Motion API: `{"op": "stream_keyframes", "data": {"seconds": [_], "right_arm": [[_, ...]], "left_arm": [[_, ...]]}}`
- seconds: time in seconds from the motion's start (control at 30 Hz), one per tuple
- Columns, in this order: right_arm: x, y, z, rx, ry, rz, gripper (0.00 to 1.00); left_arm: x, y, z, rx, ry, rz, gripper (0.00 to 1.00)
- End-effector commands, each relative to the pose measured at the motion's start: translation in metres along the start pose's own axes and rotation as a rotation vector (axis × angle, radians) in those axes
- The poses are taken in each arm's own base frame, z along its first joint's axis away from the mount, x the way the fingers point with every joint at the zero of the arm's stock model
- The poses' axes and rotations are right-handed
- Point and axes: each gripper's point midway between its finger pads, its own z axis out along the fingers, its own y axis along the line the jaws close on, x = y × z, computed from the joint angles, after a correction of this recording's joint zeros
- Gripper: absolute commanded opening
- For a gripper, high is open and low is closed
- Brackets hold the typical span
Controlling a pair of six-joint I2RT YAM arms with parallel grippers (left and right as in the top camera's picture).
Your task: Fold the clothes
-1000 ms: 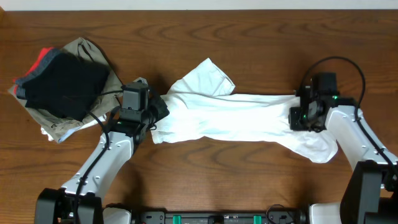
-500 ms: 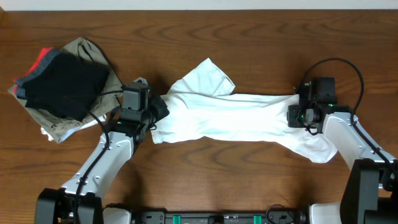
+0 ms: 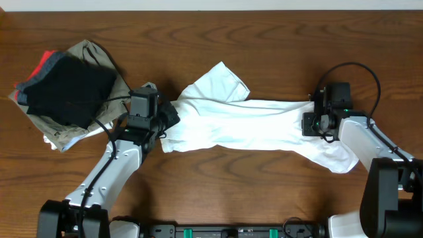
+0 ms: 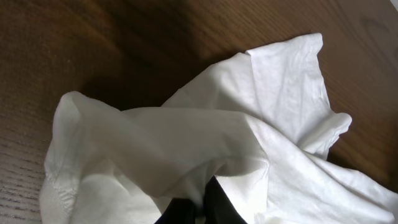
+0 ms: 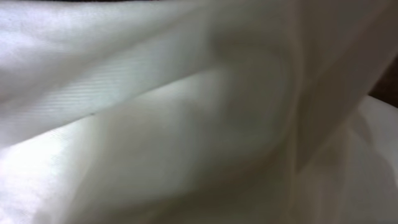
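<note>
Dark brown wood-grain counter [image 3: 277, 39], smooth and faintly glossy, carries everything. At its left end sits a soft pile of folded black, khaki and red garments [image 3: 66, 89], the black one on top and the khaki one spilling out beneath in rumpled edges. Just right of the pile, the left pincer [image 3: 168, 119] meets the left end of the large white thin-fabric garment [image 3: 244, 125]. In the left wrist view its black fingers [image 4: 217, 202] are drawn together with the cloth bunched and puckered over them, so it grips the garment. The garment lies across the middle of the counter as a long, creased, matte band. A broad flap points toward the far edge near its left end, and a rounded lobe sags at its right end. The right pincer [image 3: 309, 123] sits at that right end, on the cloth. Its wrist view is filled with blurred white folds, so I cannot tell whether it is closed or parted.
</note>
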Motion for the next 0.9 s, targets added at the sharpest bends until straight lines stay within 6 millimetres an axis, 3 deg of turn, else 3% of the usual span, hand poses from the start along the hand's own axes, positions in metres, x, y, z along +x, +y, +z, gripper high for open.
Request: {"op": "stream_keyframes", "data": {"seconds": [0.0,0.1,0.23,0.33,0.6,0.77,0.87], "right_arm": [[-0.009,0.003,-0.010,-0.001,-0.028,0.046,0.01],[-0.023,-0.005,-0.037,0.054,-0.073,0.073,0.01],[-0.040,-0.031,-0.089,0.191,-0.142,0.123,0.01],[-0.044,-0.038,-0.115,0.207,-0.177,0.145,0.01],[-0.029,-0.053,-0.126,0.251,-0.145,0.174,0.01],[-0.030,-0.109,-0.144,0.492,-0.186,0.255,0.01],[-0.027,-0.135,-0.150,0.538,-0.194,0.299,0.01]], "left_arm": [[-0.005,-0.006,-0.004,0.019,-0.011,0.023,0.06],[-0.005,-0.006,-0.004,0.019,-0.011,0.023,0.06],[-0.005,-0.006,-0.004,0.019,-0.011,0.023,0.06],[-0.005,-0.006,-0.004,0.019,-0.011,0.023,0.06],[-0.005,-0.006,-0.004,0.019,-0.011,0.023,0.06],[-0.008,-0.005,-0.006,0.020,-0.020,0.034,0.06],[-0.011,-0.007,-0.010,0.028,-0.033,0.033,0.06]]}}
